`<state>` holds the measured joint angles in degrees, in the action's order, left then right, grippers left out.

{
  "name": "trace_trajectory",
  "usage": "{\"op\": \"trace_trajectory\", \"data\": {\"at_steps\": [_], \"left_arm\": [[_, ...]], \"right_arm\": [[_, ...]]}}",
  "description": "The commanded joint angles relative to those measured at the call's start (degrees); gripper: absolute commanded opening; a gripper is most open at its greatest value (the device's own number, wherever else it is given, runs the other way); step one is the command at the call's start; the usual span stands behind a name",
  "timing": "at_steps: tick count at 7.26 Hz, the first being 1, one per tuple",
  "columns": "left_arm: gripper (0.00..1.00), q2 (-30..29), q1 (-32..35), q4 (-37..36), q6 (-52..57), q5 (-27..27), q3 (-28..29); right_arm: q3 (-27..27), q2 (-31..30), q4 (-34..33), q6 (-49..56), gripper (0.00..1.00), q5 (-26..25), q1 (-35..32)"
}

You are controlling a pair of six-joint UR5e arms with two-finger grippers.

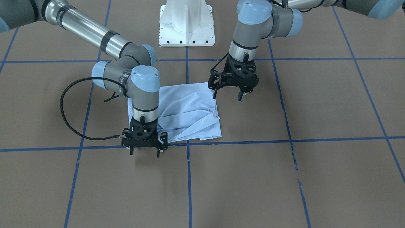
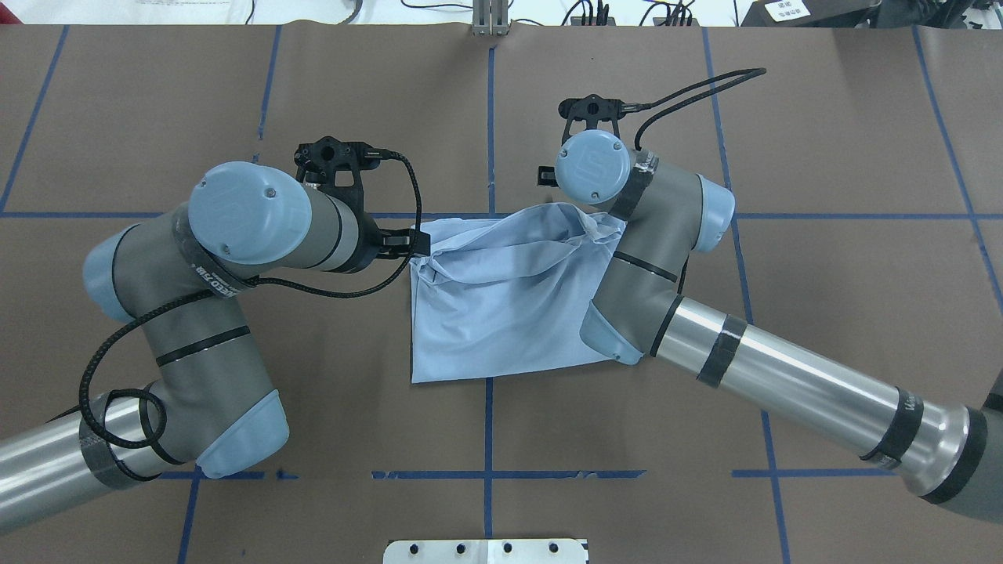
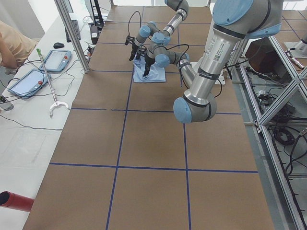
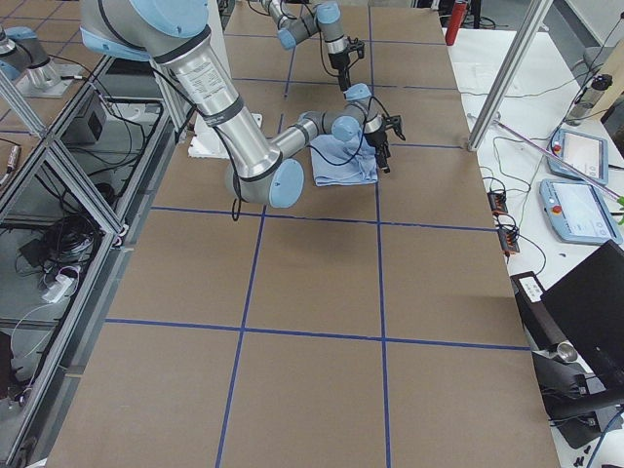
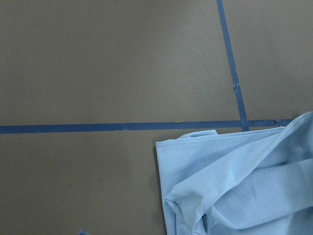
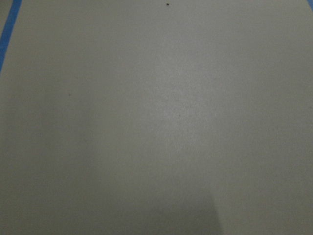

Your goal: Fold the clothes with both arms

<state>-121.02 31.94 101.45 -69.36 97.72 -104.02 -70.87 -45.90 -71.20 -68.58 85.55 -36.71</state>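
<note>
The clothes (image 1: 186, 110) are one light blue shirt, lying as a rumpled, roughly square bundle in the middle of the table (image 2: 501, 313). My left gripper (image 1: 227, 95) hangs open and empty above the table beside the shirt's left edge. Its wrist view shows a shirt corner (image 5: 205, 166) just below a blue tape line. My right gripper (image 1: 145, 152) is open and empty, low over the table just past the shirt's far right corner. Its wrist view shows only bare table. My right forearm (image 2: 642, 258) covers the shirt's right edge in the overhead view. No print or collar shows.
The white pedestal base (image 1: 186, 23) stands behind the shirt on the robot's side. Blue tape lines (image 1: 188, 177) cross the brown table. A side bench with tablets (image 3: 29, 81) and a seated person's arm (image 3: 12, 43) lies beyond the table's far edge.
</note>
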Motion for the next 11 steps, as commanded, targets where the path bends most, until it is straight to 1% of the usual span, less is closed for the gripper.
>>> {"op": "trace_trajectory", "data": {"at_steps": [1,2,3,4,6,10,11], "left_arm": [[1.00,-0.2,-3.2,0.3,-4.1,-0.3,2.1],[1.00,0.0,-5.3,2.0,-4.5,-1.3,3.8],[1.00,-0.6,-8.2,1.7,-4.9,-4.4,5.5],[1.00,-2.1,-8.4,1.7,-5.5,-5.0,7.8],[1.00,-5.3,-7.7,1.5,-5.6,-5.5,12.5],[1.00,-7.6,-4.9,2.7,-5.1,-5.5,18.1],[1.00,-9.1,-3.4,4.2,-4.7,-5.4,20.6]], "right_arm": [[2.6,1.2,3.6,-0.2,1.00,11.0,-6.6],[2.4,1.9,3.6,0.1,1.00,12.3,-7.2],[2.1,1.9,3.6,0.2,1.00,12.5,-7.2],[2.1,1.8,3.5,0.2,1.00,12.5,-7.2],[2.1,1.5,3.6,0.3,1.00,12.5,-7.2],[2.1,1.3,3.8,0.4,1.00,12.5,-7.2],[2.1,1.3,3.8,0.4,1.00,12.5,-7.2]]}}
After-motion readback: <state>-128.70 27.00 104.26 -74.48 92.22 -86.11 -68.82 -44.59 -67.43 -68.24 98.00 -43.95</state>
